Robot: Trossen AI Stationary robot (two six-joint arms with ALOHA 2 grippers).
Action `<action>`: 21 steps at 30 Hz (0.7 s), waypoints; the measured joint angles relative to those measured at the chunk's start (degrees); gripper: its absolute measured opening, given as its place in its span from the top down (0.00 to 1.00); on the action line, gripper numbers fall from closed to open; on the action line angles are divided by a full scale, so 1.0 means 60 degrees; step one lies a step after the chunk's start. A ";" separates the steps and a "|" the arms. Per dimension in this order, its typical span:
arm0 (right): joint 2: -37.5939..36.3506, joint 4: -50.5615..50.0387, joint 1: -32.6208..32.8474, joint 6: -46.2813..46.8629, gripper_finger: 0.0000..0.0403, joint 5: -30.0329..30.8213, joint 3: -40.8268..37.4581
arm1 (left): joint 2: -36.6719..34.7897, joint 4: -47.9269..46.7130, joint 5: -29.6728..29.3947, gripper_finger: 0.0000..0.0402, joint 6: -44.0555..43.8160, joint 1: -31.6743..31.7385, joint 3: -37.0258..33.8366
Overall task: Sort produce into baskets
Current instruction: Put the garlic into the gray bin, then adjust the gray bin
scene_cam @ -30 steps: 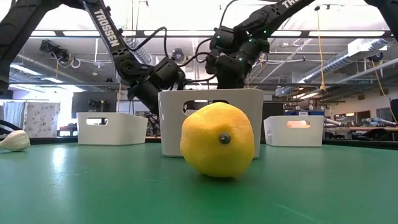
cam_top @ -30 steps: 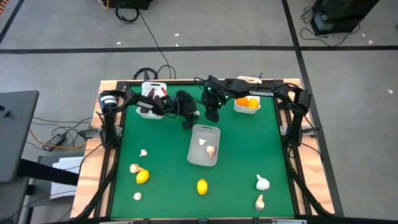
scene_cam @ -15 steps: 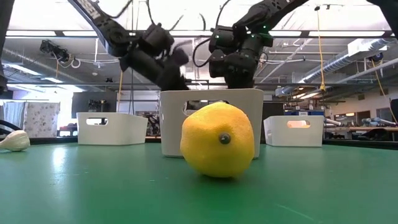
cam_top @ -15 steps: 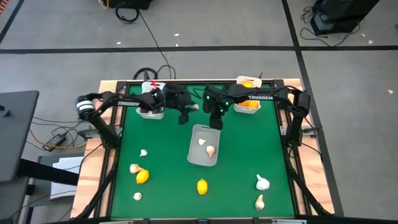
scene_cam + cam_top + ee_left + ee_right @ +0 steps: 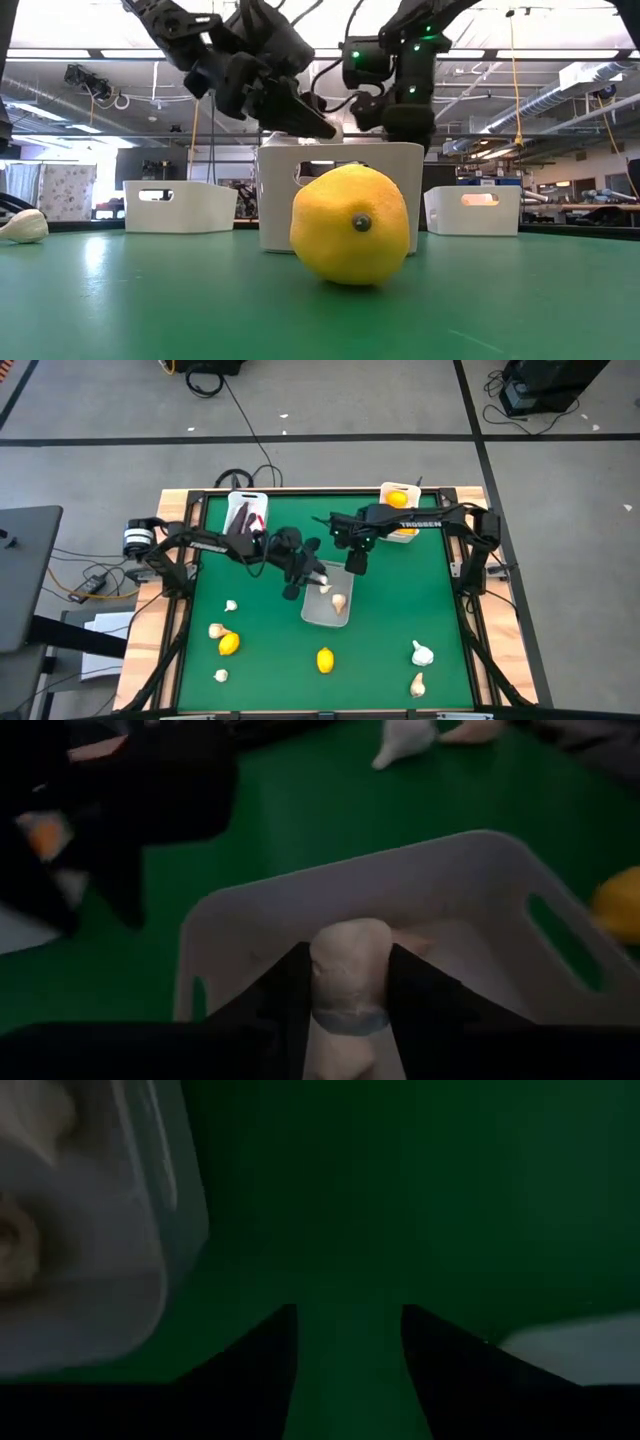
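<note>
Here, the left gripper [image 5: 345,990] was clamped on a garlic bulb [image 5: 345,982], its two dark fingers [image 5: 285,990] pressed against either side of the pale bulb. Directly under and ahead of it lay the middle basket [image 5: 470,855], the white bin's rim just below the fingertips. In the high view that left gripper [image 5: 305,572] hung over the far-left corner of the middle basket [image 5: 312,610], inside which two more garlic bulbs [image 5: 339,601] already rested.

Just beside it, on the far side of the same basket, the right gripper [image 5: 357,559] hovered with its fingers [image 5: 270,1350] parted and nothing between them, only green table [image 5: 420,1200] showing in the gap; the basket's wall [image 5: 175,1190] stood close to one side of it.

Farther from the left gripper, behind it, stood the left basket [image 5: 234,501] holding dark purple vegetables [image 5: 245,518], and beyond the right gripper the right basket [image 5: 408,532] holding an orange citrus fruit [image 5: 397,498].

Toward the table's front edge, well apart from both grippers, produce lay scattered: a lemon [image 5: 325,659], another lemon [image 5: 229,643] touching a garlic bulb, and loose garlic [image 5: 422,653] at the right.
</note>
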 joint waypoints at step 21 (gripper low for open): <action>-0.0235 0.2034 0.2691 0.3098 0.53 0.0466 -0.1636 | 0.0652 -0.0049 -0.2409 0.36 -0.1904 -0.0400 -0.0006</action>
